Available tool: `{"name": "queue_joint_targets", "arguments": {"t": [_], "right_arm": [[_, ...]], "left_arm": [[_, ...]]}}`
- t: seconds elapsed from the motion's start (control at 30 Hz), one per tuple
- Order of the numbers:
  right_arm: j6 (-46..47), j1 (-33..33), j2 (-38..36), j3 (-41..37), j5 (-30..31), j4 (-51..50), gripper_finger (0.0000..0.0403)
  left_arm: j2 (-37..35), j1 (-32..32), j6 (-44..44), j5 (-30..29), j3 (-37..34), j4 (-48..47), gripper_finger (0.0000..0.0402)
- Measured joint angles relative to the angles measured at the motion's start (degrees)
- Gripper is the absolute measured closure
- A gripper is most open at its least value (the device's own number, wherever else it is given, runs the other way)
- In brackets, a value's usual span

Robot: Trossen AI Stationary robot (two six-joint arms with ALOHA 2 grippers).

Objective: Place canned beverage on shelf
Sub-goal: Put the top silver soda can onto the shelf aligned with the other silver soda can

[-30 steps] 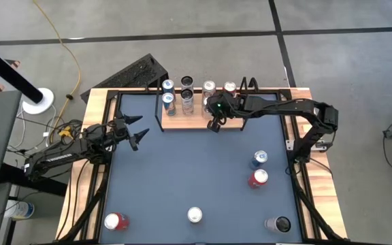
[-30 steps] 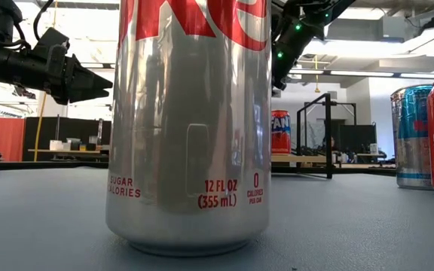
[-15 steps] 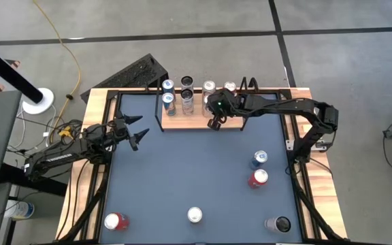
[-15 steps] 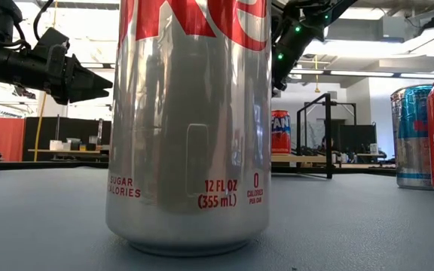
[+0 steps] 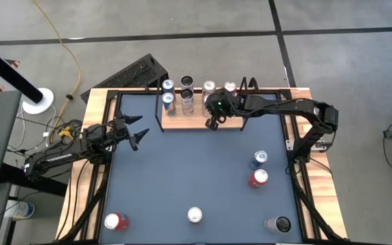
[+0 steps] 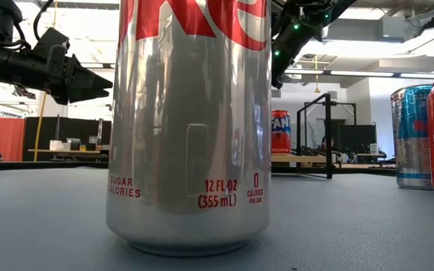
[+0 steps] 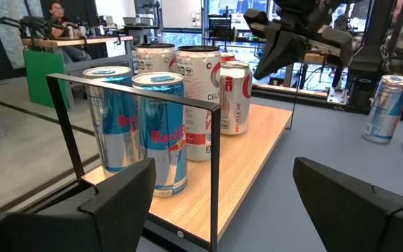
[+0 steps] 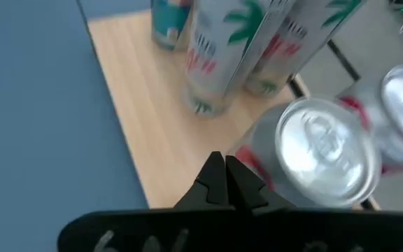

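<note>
The shelf (image 5: 190,121), a light-wood board in a black rail frame, lies at the table's far edge and carries several upright cans, among them a blue one (image 5: 168,102) and a silver one (image 5: 209,87). My right gripper (image 5: 211,125) hangs shut over the shelf's near edge, slanting down. In the right wrist view its fingertips (image 8: 224,170) are just short of a silver-topped can (image 8: 320,150) and hold nothing. My left gripper (image 5: 135,133) waits open at the table's left side, facing the shelf (image 7: 257,140).
Loose cans stand on the grey-blue tabletop: blue (image 5: 259,158) and red (image 5: 258,178) at the right, and red (image 5: 115,221), silver (image 5: 194,215) and dark (image 5: 278,224) along the near edge. The silver one (image 6: 191,128) fills the low view.
</note>
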Motion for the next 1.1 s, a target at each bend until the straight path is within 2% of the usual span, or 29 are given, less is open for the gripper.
{"name": "queue_joint_targets", "arguments": {"t": [0.37, 0.87, 1.1], "right_arm": [[0.0, 0.35, 0.0, 0.02, 0.24, -2.04, 0.0403], [-0.46, -2.25, 0.0, 0.02, 0.17, 0.39, 0.0403], [1.0, 1.11, -1.3, 0.27, -4.63, -0.36, 0.0403]], "left_arm": [[0.0, 0.0, -0.01, -0.01, -0.01, 0.01, 0.0074], [0.0, -0.01, 0.0, -0.02, -0.01, 0.0, 0.0074], [0.01, 0.0, -0.01, 0.0, 0.0, 0.02, 0.0074]]}}
